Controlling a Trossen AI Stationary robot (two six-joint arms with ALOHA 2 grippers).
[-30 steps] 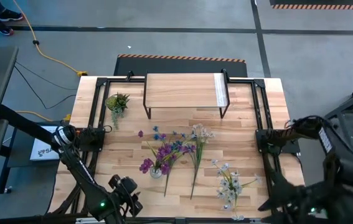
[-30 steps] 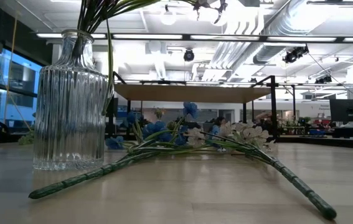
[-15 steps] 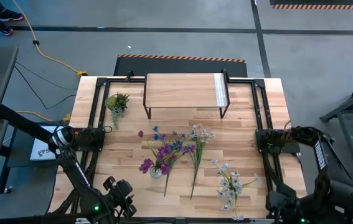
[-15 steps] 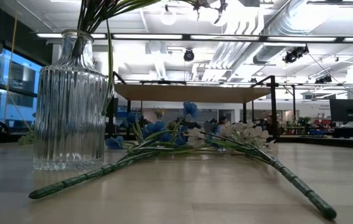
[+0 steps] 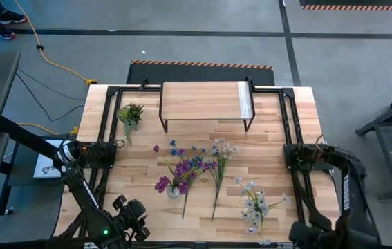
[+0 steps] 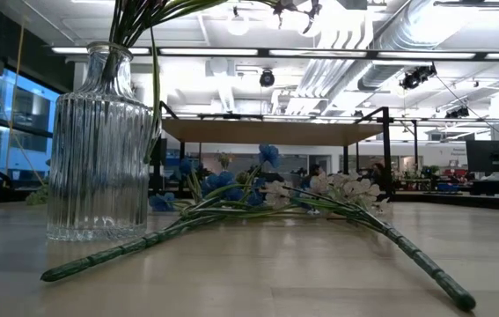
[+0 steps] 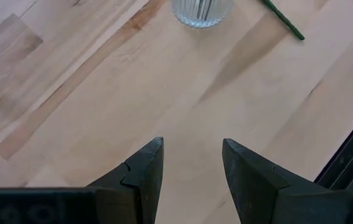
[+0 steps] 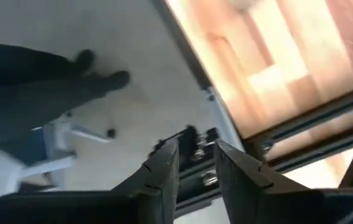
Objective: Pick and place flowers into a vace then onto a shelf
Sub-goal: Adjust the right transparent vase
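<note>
Left gripper (image 7: pixel 192 171) hangs at the table's (image 5: pixel 278 155) near left corner with its fingers (image 7: pixel 145 171) apart and nothing between them; its wrist view looks across bare planks toward the foot of the vase (image 7: pixel 202 11). Right gripper (image 8: pixel 196 165) is off the near right corner, aimed past the table edge at the floor, its fingers a narrow gap apart and empty. Purple flowers (image 5: pixel 180 169) stand in the ribbed glass vase (image 6: pixel 98 145) near the table's middle front. A blue spray (image 5: pixel 190 160) and a pale one (image 5: pixel 220 162) lie flat just beside the vase, stems toward the near edge, and another pale spray (image 5: pixel 254 204) lies farther right. Behind them stands the shelf (image 5: pixel 206 102) at the far edge, nothing on it, with a small potted plant (image 5: pixel 130 114) to its left.
</note>
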